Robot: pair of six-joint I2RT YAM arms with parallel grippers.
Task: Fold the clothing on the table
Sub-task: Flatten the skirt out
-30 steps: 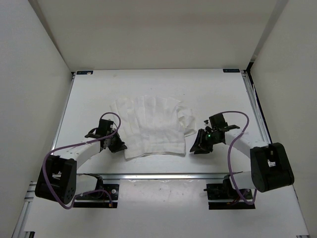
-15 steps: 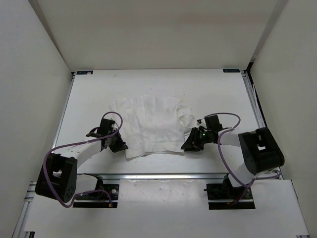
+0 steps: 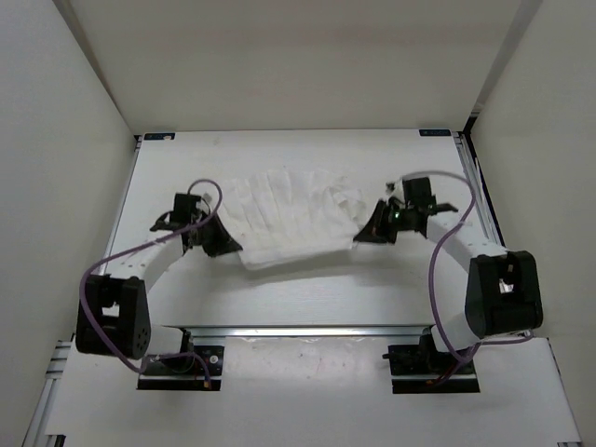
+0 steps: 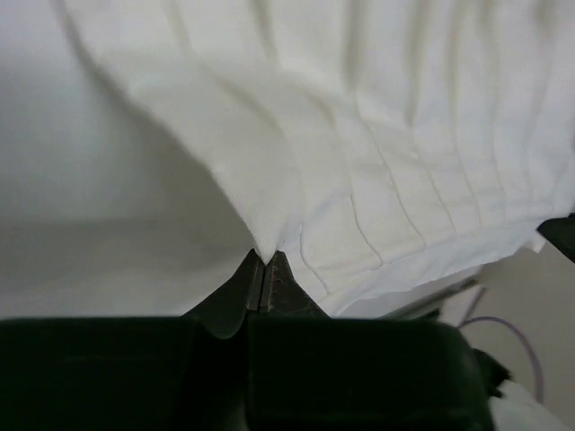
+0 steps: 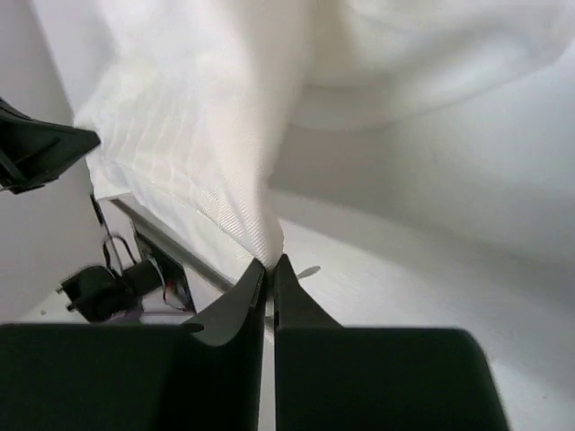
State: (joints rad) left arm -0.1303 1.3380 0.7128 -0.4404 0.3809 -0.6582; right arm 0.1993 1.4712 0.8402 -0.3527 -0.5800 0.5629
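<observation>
As both arms have moved toward the upper part of the overhead frame over the last second, the clothing [image 3: 293,219] no longer lies flat. Its near edge is raised and hangs as a shallow curve between the two grippers.

Left gripper [image 3: 231,249]: jaws pressed together on the near left corner of the clothing. In the left wrist view the tips [image 4: 263,269] meet with a fold of white fabric [image 4: 404,135] pinched between them. It was already at that corner a second ago and now sits higher and slightly further left in the frame.

Right gripper [image 3: 360,239]: a second ago it stood apart from the cloth, low and to the right of it, jaws parted. Now it is clamped on the near right corner. The right wrist view shows the tips [image 5: 268,265] closed with fabric [image 5: 198,108] rising from between them.

The clothing sits at centre frame on the table [image 3: 307,293], its far part still resting on the surface and bunched at the right. The creases run as long parallel ridges. A wider strip of bare table now shows between the cloth's near edge and the aluminium rail [image 3: 307,329] at the bottom.
</observation>
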